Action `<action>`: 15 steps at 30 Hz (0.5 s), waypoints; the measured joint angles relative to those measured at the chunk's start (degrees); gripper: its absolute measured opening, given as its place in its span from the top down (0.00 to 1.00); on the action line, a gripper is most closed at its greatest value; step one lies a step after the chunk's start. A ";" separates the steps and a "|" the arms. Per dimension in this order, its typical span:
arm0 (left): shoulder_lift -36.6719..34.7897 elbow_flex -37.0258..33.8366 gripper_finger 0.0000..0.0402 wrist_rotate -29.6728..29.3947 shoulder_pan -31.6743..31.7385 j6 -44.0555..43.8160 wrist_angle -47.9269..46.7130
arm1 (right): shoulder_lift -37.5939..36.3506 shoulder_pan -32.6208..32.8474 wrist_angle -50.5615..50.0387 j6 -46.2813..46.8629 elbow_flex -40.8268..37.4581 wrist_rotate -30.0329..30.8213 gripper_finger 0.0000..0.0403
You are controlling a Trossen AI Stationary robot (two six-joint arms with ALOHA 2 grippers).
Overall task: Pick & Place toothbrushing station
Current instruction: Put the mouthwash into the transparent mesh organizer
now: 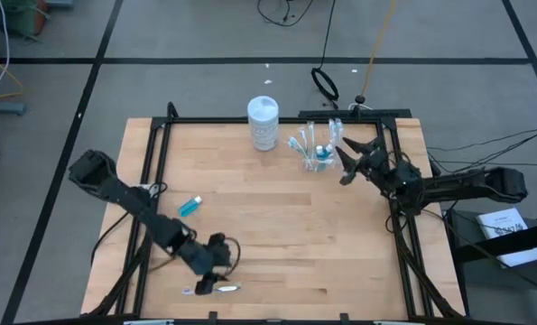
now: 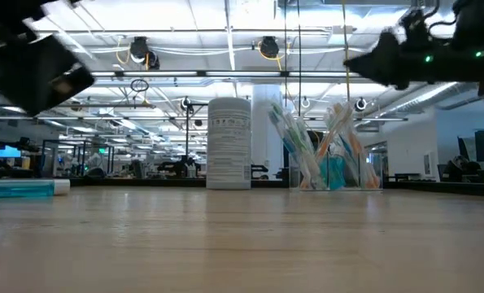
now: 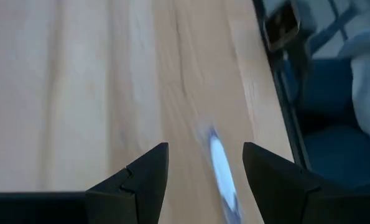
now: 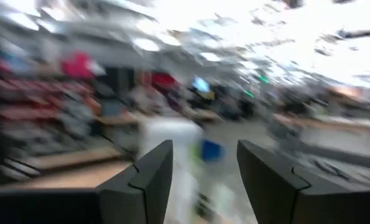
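Observation:
A clear plastic cup (image 1: pixel 319 155) holding several toothbrushes and a blue bottle stands upright on the table at the far right; it also shows in the low view (image 2: pixel 333 167). A blue mouthwash bottle (image 1: pixel 189 206) lies flat at the left. A white-and-blue toothbrush (image 1: pixel 213 290) lies flat near the front edge. My left gripper (image 1: pixel 208 278) is open just over it, and in the left wrist view (image 3: pixel 204 168) the brush (image 3: pixel 219 167) shows between the two fingers, untouched. My right gripper (image 1: pixel 343 161) is open and empty, raised beside the cup's right side.
A white lidded canister (image 1: pixel 263 122) stands upright at the table's far edge, left of the cup. A black frame (image 1: pixel 394 162) runs along the table's sides and far edge. Bare wood (image 1: pixel 286 235) spreads across the table's middle.

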 joint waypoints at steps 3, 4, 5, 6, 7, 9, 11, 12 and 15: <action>2.50 0.00 0.47 -0.02 -2.85 -5.32 -1.23 | -0.02 3.13 4.81 -0.11 0.02 -3.98 0.58; 3.35 0.00 0.47 0.01 -3.72 -7.11 -1.45 | -0.02 4.16 5.99 -0.11 0.02 -4.33 0.58; 4.14 0.00 0.47 0.45 -4.53 -8.37 -1.67 | -0.02 5.04 6.81 -0.28 0.02 -4.89 0.58; 4.80 0.00 0.47 1.31 -5.40 -9.07 -2.14 | -0.02 5.80 7.41 -0.76 0.02 -5.26 0.58; 5.37 0.00 0.47 2.17 -6.20 -9.66 -2.46 | -0.02 6.57 7.84 -1.24 0.03 -5.31 0.58; 6.66 0.00 0.47 3.92 -7.54 -11.08 -2.14 | 0.00 8.02 8.42 -2.22 0.04 -5.32 0.58; 8.05 0.00 0.47 5.90 -8.79 -12.03 -2.27 | -0.02 9.15 9.07 -3.14 0.04 -5.32 0.58; 8.74 0.00 0.47 7.02 -9.38 -12.18 -2.27 | -0.02 9.59 9.17 -3.59 0.04 -5.32 0.58; 9.58 0.06 0.47 9.13 -10.33 -9.40 -3.49 | -0.01 10.20 10.03 -3.94 0.04 -5.29 0.58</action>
